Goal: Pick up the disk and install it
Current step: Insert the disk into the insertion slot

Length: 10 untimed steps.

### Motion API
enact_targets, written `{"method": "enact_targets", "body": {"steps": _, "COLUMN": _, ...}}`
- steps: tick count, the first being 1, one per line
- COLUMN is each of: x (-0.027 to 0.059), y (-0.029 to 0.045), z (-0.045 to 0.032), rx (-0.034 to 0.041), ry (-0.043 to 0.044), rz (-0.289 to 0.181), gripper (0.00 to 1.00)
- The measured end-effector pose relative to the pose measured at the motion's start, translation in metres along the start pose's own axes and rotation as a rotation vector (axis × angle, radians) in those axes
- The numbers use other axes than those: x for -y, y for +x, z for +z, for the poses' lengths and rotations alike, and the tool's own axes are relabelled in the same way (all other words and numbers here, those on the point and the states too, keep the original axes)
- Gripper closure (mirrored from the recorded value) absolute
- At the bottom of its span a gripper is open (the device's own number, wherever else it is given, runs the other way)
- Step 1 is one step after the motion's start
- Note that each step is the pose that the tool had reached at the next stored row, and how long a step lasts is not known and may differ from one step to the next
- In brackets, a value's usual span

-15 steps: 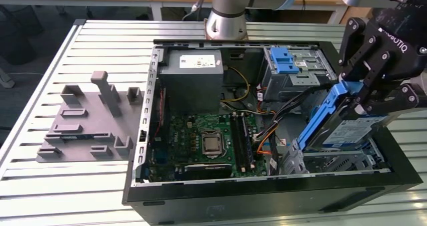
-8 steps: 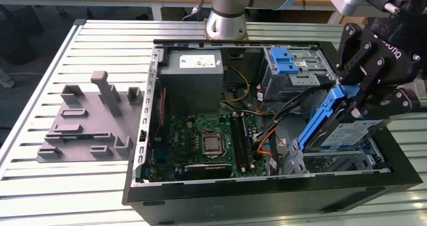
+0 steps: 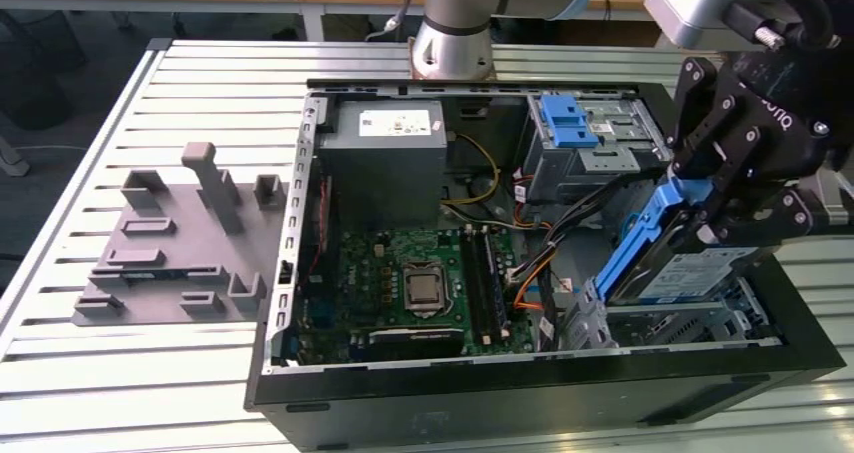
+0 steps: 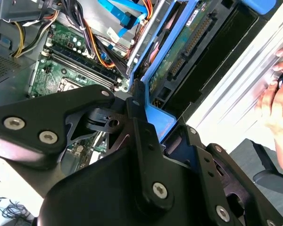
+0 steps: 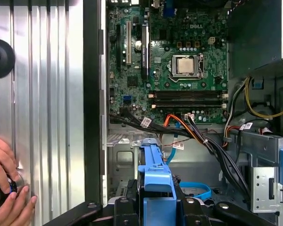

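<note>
Clamping disk (image 3: 690,273) by blue rail: gripper (image 3: 711,225) closed on it, pointing straight down over drive cage (image 3: 667,325), exterior view's right.

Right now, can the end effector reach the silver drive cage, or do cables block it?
Probably yes. The end effector, shut on the disk, hangs straight down over the drive cage; the cables run beside it, not across it, as far as shows.
</note>
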<state>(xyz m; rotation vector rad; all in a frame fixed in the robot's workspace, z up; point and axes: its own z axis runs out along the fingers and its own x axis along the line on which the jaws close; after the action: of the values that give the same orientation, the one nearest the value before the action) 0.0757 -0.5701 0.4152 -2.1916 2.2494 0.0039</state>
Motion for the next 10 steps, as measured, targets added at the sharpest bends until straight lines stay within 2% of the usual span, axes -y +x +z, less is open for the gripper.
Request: {"method": "enact_targets", "body": {"steps": 10, "x": 0.0000, "y": 0.0000, "z": 0.0117, "rx": 0.0000, "ry": -0.0003, "rz": 0.000, "gripper": 0.64}}
